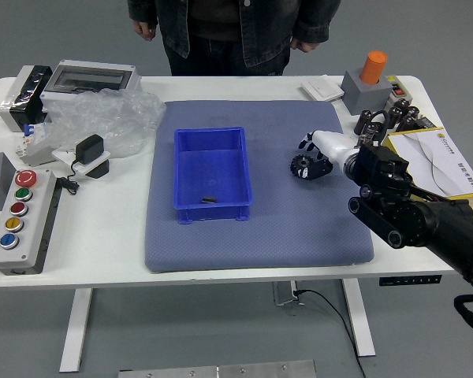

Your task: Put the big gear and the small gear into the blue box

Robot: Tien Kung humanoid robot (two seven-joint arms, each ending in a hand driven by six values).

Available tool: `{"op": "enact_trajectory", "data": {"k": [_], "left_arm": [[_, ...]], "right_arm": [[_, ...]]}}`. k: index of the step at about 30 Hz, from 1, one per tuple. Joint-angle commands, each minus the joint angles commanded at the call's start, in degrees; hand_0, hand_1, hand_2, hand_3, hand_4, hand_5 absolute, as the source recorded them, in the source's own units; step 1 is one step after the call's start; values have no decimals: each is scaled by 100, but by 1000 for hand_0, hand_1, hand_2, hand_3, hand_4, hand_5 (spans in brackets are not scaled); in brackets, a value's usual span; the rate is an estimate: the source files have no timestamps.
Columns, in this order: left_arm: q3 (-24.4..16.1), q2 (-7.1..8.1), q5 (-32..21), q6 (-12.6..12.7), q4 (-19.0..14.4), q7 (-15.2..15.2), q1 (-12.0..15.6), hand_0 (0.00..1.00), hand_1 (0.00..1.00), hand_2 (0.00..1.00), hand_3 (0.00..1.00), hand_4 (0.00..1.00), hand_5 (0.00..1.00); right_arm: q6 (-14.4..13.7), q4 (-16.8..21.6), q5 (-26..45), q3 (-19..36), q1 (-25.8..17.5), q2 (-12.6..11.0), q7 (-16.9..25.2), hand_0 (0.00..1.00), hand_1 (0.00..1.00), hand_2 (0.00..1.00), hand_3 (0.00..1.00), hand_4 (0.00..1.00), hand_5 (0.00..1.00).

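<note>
A blue-grey mat [201, 248] covers the white counter's [98, 228] middle, bearing the blue box [221, 213]; whether the small dark item [209, 199] inside is a gear, I cannot tell. The robot hand [303, 153] is right of it, fingers closing on a black gear. Beyond, on grey floor [181, 323], stands a person [264, 31], hands [146, 30] lowered

A hand could pass over the mat [260, 248] on the blue box's [213, 213] near side. A plastic bag [114, 118] obstructs its left, the right hand [331, 148] its right.
</note>
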Motion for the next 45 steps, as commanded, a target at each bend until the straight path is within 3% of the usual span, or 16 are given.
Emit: {"op": "enact_trajectory", "data": {"k": [9,10,16,21,22,27,28,33,34,45], "left_arm": [[8,-8,-1,3,0,1,-7,726,674,691,691,434,14],[9,-8,-2,3,0,2,-6,726,674,691,691,435,19],[11,-4,2,4,0,2,-4,727,676,693,692,435,19],[13,-6,9,6,0,5,3,727,676,693,692,435,19],[15,-7,10,6,0,5,4,727,677,691,692,434,19],[23,-8,11,9,0,6,9,727,677,691,692,434,19],[23,-7,12,10,0,6,9,727,676,692,693,434,20],[24,0,14,10,0,2,10,727,676,692,693,434,20],[23,1,15,10,0,2,11,727,676,694,691,433,21],[28,2,10,13,0,3,18,729,677,691,692,432,20]], "right_arm": [[-61,-135,26,-2,-22,76,16,644,567,706,729,744,268],[-76,-133,23,-5,-24,84,18,640,517,644,650,708,289],[-122,-99,-13,-29,-38,142,-14,651,515,630,640,716,285],[-234,-67,-36,-60,-79,183,6,651,515,630,640,716,285],[-264,-64,-48,-62,-90,189,18,633,472,546,571,691,278],[-422,-69,-79,-66,-141,205,103,633,472,546,571,691,278],[-452,-71,-82,-63,-148,205,123,594,451,499,524,641,236],[-590,-63,-83,-14,-164,184,212,594,451,499,524,641,236],[-609,-57,-86,-3,-164,180,221,557,433,468,490,620,178],[-692,37,-71,80,-161,100,259,547,429,458,477,655,166]]}}
